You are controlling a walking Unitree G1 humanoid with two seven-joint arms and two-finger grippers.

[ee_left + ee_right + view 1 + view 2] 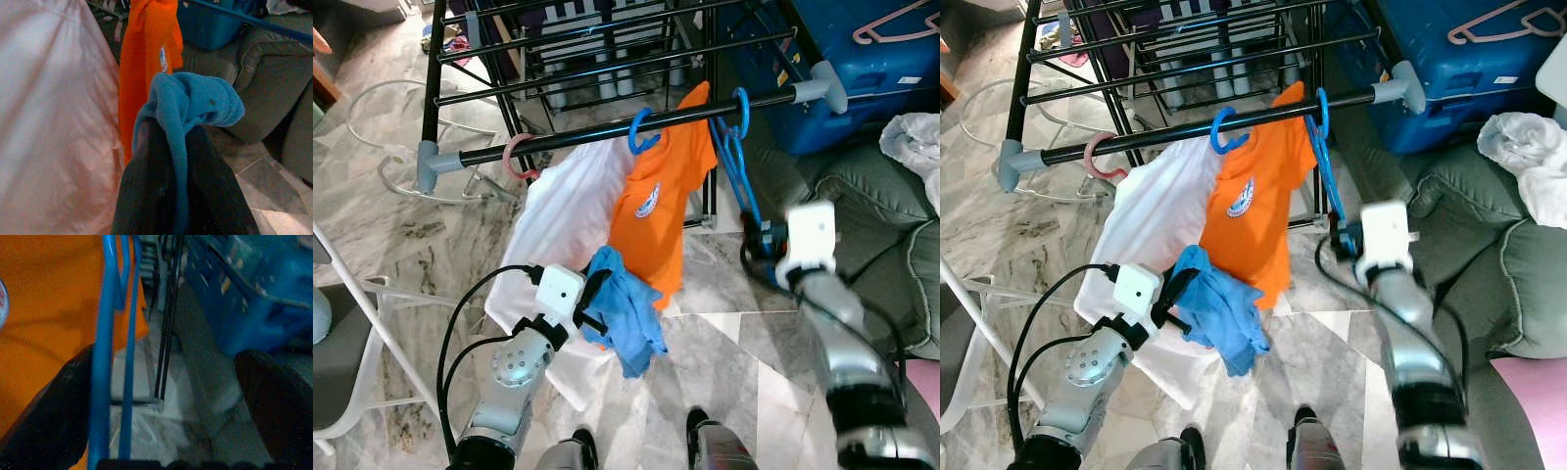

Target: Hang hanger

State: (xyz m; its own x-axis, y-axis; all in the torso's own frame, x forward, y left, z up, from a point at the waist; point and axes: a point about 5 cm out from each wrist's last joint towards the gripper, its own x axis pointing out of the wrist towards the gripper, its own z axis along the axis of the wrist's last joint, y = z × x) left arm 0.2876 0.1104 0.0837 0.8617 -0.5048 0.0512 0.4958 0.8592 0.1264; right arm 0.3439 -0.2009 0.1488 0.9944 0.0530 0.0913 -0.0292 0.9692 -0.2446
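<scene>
home | drying rack | marble floor | sofa

Your right gripper is blurred beside the hanger; blue cloth hides the left fingers.

Grey marble tile floor, green sofa at right, blue bin behind, white chair frame left

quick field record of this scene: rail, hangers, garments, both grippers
rail: black bar of a drying rack
hangers: pink hook, blue hook, empty blue hanger hooked at the rail's right end
garments: white shirt and orange shirt hanging side by side
left gripper: shut on blue cloth
right gripper: open, fingers straddling the empty blue hanger's lower part
</scene>
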